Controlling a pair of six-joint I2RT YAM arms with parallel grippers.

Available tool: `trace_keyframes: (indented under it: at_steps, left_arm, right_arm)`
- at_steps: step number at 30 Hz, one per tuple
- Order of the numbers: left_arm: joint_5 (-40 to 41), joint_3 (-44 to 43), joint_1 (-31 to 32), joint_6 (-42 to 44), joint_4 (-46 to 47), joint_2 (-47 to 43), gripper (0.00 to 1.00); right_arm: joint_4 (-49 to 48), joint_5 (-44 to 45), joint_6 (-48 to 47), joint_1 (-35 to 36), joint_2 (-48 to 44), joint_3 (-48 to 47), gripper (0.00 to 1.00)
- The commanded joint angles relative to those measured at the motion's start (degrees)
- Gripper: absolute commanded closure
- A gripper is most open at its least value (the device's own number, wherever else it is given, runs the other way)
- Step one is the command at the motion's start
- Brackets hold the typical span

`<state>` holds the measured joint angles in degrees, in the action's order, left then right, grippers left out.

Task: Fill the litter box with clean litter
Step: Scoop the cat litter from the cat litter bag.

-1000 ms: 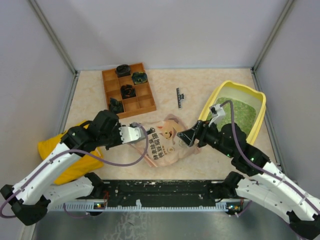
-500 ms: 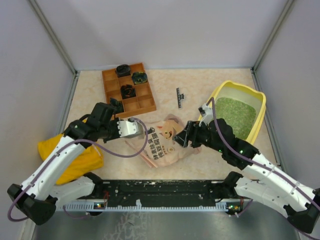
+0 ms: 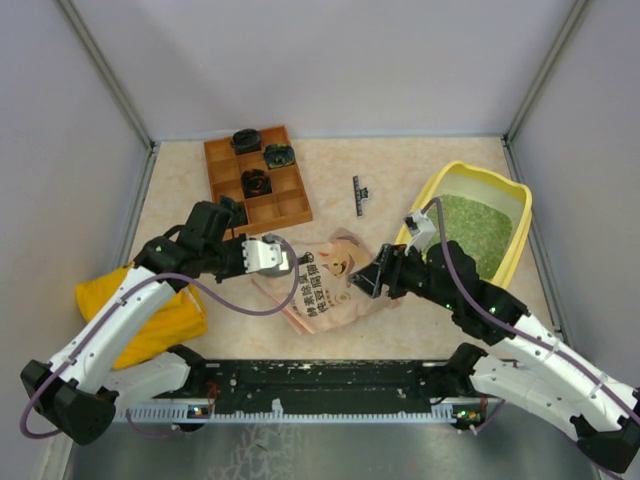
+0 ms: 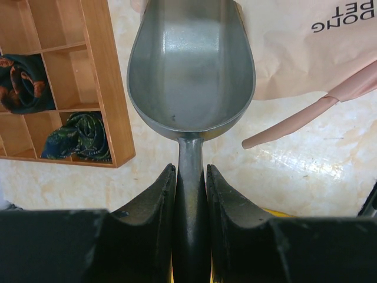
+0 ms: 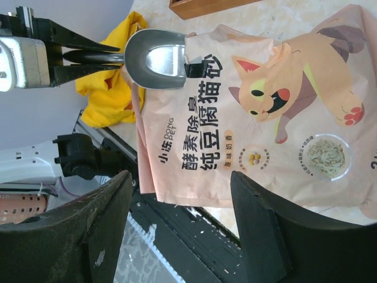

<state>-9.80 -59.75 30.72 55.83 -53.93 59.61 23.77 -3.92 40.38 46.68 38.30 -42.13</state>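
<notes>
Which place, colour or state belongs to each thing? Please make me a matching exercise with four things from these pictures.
Things:
1. scoop
2. pouch
3. litter box
4. wooden tray

Descriptions:
A. yellow, holds green litter
B. grey, gripped by the left end effector
C. brown, at the back left
D. pink, lying flat

Pairs: 1-B, 2-D, 3-A, 4-C

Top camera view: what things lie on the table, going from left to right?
Crumpled yellow cloth bag → brown wooden compartment tray → small black bar → large yellow plastic litter box.
</notes>
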Motion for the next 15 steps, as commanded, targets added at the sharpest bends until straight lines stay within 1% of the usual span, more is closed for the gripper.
trace_keyframes:
  at_steps: [1, 9, 11, 15]
  left_arm:
    - [-6.56, 3.05, 0.23, -0.78, 7.27, -0.48, 1.00]
    - [-13.58, 7.53, 0.24, -1.75, 15.14, 1.02, 1.00]
    - [-14.67, 7.59, 0.33, -1.95, 14.76, 1.15, 1.00]
    - [-14.76, 4.36, 0.61, -3.00, 8.98, 2.11, 1.00]
  right_arm:
    - [-0.65, 0.90, 0.75, -0.35, -1.28, -2.58, 0.33]
    - [0.58, 1.28, 0.38, -0.33, -0.64, -3.23, 0.34]
    - [1.05, 2.85, -0.52, -0.33, -0.60, -2.34, 0.35]
    - [6.22, 8.96, -0.96, -0.34, -0.83, -1.44, 0.37]
